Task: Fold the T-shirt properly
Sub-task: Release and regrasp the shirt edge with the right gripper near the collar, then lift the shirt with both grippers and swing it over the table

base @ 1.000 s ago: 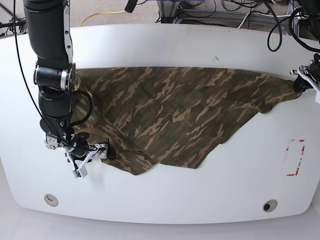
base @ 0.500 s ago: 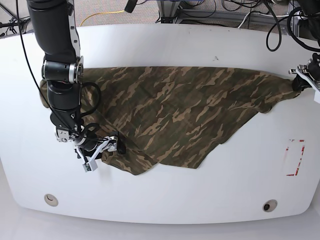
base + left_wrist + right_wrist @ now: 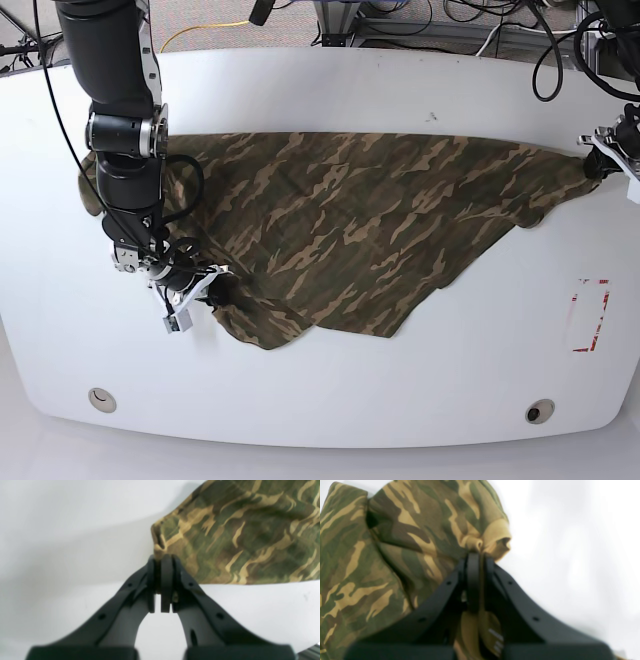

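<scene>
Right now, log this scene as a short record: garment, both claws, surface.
garment: camouflage T-shirt, spread out, not yet folded
left claw: shut on a pinched corner of the T-shirt at the table's edge
right claw: shut on a bunched tan hem band
stretch: fabric drawn between the two claws, lower edge hanging slack in a point
surface: white table
marker: red-edged patch on the table
</scene>
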Available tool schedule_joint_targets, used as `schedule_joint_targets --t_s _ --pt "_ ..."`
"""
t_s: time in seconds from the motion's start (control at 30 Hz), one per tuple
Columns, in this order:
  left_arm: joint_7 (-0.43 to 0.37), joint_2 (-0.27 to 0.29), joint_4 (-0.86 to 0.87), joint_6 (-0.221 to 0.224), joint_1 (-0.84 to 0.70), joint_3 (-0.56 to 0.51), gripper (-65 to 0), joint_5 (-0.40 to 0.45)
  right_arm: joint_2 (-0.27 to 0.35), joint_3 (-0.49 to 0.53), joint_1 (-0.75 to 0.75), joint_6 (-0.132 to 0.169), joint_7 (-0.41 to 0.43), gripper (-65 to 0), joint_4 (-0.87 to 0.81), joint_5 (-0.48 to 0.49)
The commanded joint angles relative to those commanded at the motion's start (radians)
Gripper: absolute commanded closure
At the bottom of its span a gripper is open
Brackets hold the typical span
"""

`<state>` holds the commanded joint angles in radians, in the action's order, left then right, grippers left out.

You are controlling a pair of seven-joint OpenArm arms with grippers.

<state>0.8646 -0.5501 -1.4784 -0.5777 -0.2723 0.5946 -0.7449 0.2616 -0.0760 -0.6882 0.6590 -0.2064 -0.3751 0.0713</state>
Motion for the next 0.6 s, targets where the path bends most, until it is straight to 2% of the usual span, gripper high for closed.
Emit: schedule_joint_targets --t_s 0.1,0.17,0.23,0.3,0.37,0.47,0.6 --pt "0.000 -0.002 0.000 0.000 -0.003 0.000 -0.7 0.008 0.003 0.000 0.074 0.005 -0.057 0.0 -0.118 0.002" --pt "0.000 -0.002 0.000 0.000 -0.011 0.002 -0.7 0.034 0.003 -0.008 0.170 0.006 -0.138 0.0 -0.284 0.002" --pt "0.000 -0.002 0.000 -0.011 -0.011 0.002 -0.7 0.063 -0.003 -0.058 0.275 0.009 -0.222 0.0 -0.470 0.002" --pt "0.000 -0.002 0.000 -0.060 -0.011 0.018 -0.7 0.092 -0.014 -0.098 0.367 0.009 -0.292 0.0 -0.629 0.002" --pt "0.005 0.002 0.000 -0.120 -0.012 0.054 -0.7 0.124 -0.051 -0.103 0.451 0.009 -0.353 0.0 -0.776 0.000" --pt "0.005 0.003 0.000 -0.120 -0.009 0.078 -0.7 0.189 -0.063 -0.103 0.543 0.009 -0.402 0.0 -0.913 0.002" --pt "0.005 0.003 0.000 -0.120 -0.009 0.084 -0.7 0.232 -0.089 -0.103 0.629 0.009 -0.440 -0.2 -1.030 0.002"
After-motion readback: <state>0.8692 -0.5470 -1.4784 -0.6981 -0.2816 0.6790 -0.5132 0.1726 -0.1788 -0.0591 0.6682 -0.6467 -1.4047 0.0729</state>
